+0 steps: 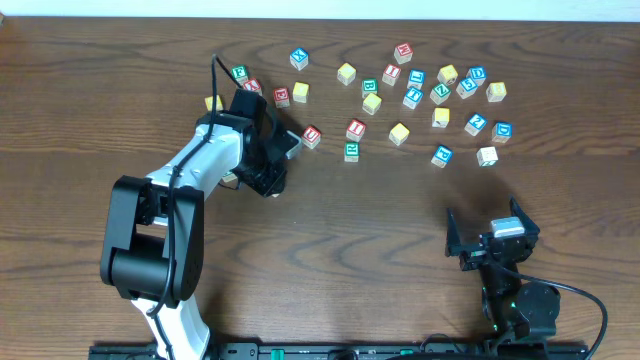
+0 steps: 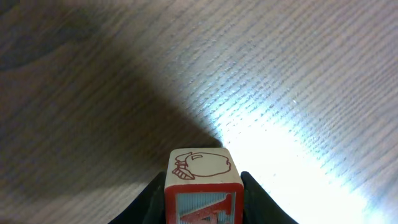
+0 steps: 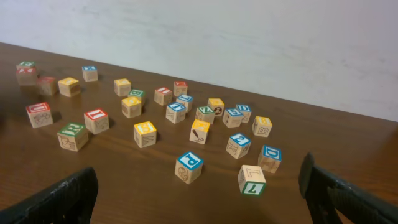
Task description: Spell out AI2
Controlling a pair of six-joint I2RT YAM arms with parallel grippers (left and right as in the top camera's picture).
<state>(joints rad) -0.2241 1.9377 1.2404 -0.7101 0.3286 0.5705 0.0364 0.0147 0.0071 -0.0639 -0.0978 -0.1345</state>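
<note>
My left gripper point(image 2: 204, 202) is shut on the red-printed "A" cube point(image 2: 202, 186), which hangs close above bare wood. In the overhead view the left gripper point(image 1: 272, 178) points down at the table left of the scattered cubes, and the arm hides the A cube. The red "I" cube point(image 1: 355, 128) point(image 3: 96, 119) lies just right of a red "U" cube point(image 1: 312, 136). A blue cube that reads like "2" point(image 1: 476, 123) lies further right. My right gripper point(image 1: 490, 224) point(image 3: 199, 199) stands open and empty near the front right.
Several other lettered cubes lie scattered across the back of the table point(image 1: 380, 220), among them a blue "P" point(image 3: 188, 165), a blue "D" point(image 3: 270, 155) and a green "7" point(image 3: 252, 180). A pale wall point(image 3: 249, 43) rises behind the table.
</note>
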